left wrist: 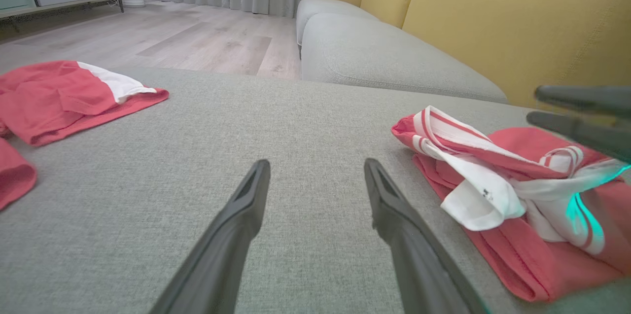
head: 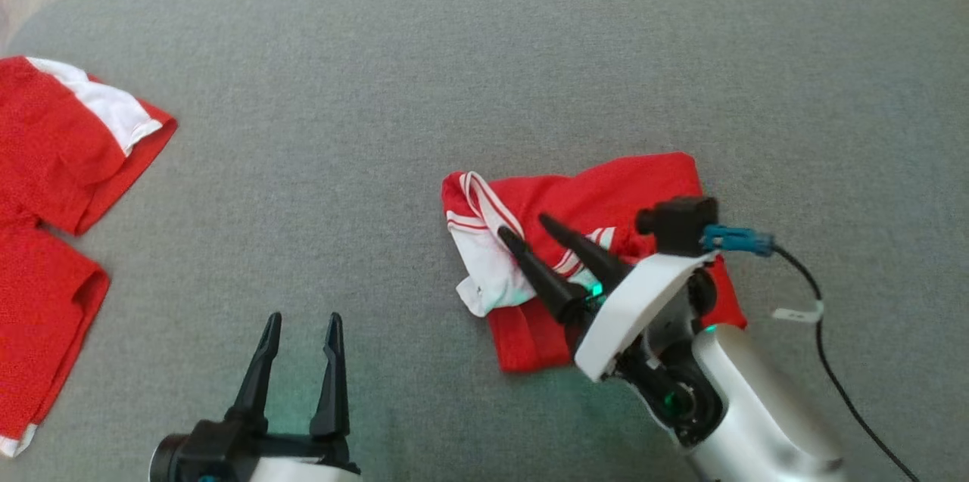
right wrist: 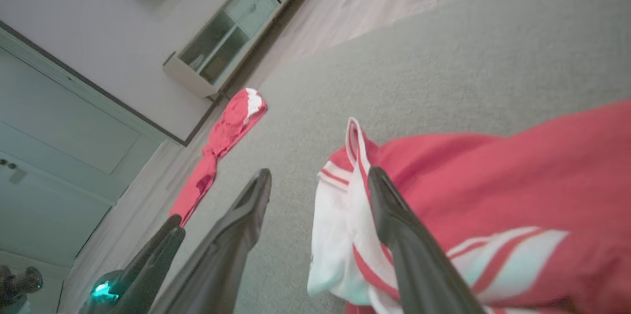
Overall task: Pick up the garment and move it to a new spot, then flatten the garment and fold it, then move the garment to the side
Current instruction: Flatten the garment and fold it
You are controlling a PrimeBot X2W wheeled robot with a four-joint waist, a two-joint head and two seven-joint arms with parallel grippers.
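We are hovering our right gripper [head: 522, 225], fingers parted, over the red garment [head: 621, 187], its tiny mark [left wrist: 485, 192] unreadable; our left gripper [head: 303, 317] is gaping empty, second garment [head: 53, 149] lying leftward.

On the sofa seat [head: 378, 88] the garment [head: 643, 179] lies right of centre; a second garment [head: 53, 134] lies at the left edge, well apart.
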